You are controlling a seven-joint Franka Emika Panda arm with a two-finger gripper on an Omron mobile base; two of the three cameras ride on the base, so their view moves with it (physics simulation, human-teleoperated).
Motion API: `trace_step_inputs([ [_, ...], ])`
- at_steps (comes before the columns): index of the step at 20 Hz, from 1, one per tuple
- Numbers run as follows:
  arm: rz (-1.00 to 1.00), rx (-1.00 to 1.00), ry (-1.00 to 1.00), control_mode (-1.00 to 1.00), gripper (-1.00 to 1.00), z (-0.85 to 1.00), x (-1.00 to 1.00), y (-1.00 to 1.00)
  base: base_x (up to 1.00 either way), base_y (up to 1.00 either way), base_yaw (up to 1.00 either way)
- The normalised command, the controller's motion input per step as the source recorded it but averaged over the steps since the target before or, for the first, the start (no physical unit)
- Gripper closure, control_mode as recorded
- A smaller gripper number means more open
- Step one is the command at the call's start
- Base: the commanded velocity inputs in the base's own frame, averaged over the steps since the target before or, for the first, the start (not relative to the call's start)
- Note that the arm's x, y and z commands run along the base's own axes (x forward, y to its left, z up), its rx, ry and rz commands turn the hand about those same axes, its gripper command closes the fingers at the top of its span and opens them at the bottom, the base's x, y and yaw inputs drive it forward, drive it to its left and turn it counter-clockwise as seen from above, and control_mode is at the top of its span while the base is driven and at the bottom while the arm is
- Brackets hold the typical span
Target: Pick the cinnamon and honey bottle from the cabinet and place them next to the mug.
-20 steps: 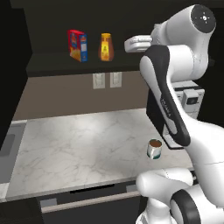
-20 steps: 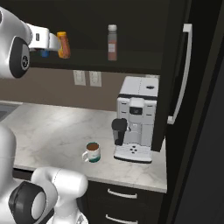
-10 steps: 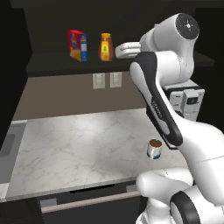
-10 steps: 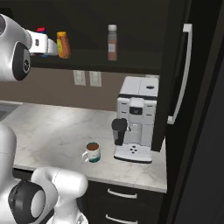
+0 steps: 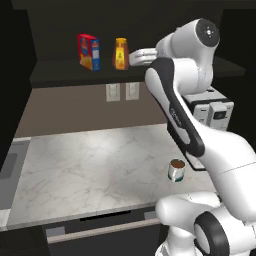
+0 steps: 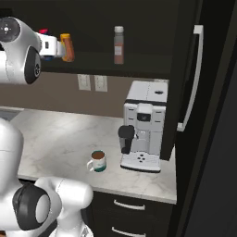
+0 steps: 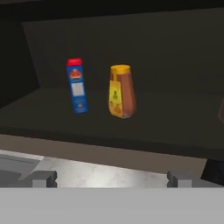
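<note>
While hanging raised at shelf height with its 2 fingers spread wide and pinching nothing, the white two-finger gripper [image 5: 134, 57] is pointing toward the squat amber-orange honey bottle with a yellow cap [image 5: 120, 53], sitting just beside it but apart in the left base view. Standing upright on the long shelf board of the dark, nearly black open wall cabinet [image 5: 65, 77], with a red-and-blue box [image 5: 88, 52] near on its left. Showing in the hand view as the honey bottle [image 7: 121, 91] a little right of centre, the red-topped blue box [image 7: 77, 85] beside it, both well beyond the dark fingertips [image 7: 43, 177] at the bottom. Standing further right along the same shelf in the right base view, well apart from the honey bottle [image 6: 67, 47], the slim tall cinnamon bottle with dark reddish-brown contents and a pale cap [image 6: 119, 45]. Resting below on the pale marbled counter [image 5: 90, 165], the small white mug with dark brown contents [image 5: 176, 170], near a white coffee machine [image 6: 145, 125] to its right.
</note>
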Motion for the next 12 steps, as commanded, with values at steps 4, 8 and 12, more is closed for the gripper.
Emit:
trace_step_inputs([
  [4, 0.07, 0.0, 0.02, -1.0, -1.0, 0.0, 0.41, 0.0, 0.0, 0.0, 0.0],
  [8, 0.06, 0.0, 0.09, -1.0, -1.0, 0.0, 0.56, -0.02, 0.0, 0.0, 0.0],
  [12, 0.04, 0.0, 0.1, -1.0, -1.0, 0.0, 0.47, 0.0, 0.0, 0.0, 0.0],
])
